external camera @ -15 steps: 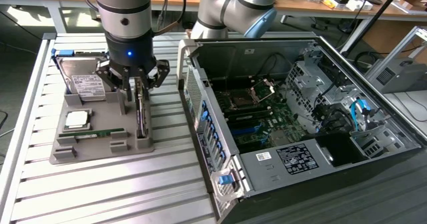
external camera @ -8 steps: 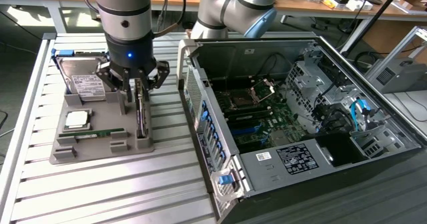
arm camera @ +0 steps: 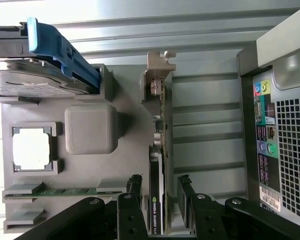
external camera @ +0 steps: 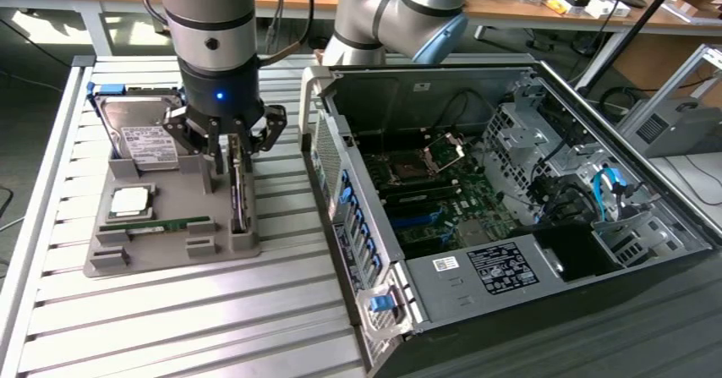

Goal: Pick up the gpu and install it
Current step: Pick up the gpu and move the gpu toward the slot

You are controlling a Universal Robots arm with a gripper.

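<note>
The gpu [arm camera: 156, 172] is a thin dark card standing on edge in a slot of the grey holder tray [arm camera: 125, 165], with its silvery bracket [arm camera: 159, 67] at one end. My gripper [arm camera: 159, 189] straddles the card, open; one finger [arm camera: 135, 186] and the other finger [arm camera: 184, 186] each stand a small gap away from it. In the exterior view, the gripper [external camera: 232, 151] hangs low over the gpu [external camera: 238, 199] at the tray's [external camera: 169, 255] side nearest the computer case.
The open computer case [external camera: 373, 310] lies on the exterior view's right, its motherboard [external camera: 445, 209] exposed. The tray also carries a hard drive [external camera: 147, 141], a processor [external camera: 130, 200] and a green memory stick [external camera: 169, 225]. A slatted metal table [external camera: 203, 327] lies beneath.
</note>
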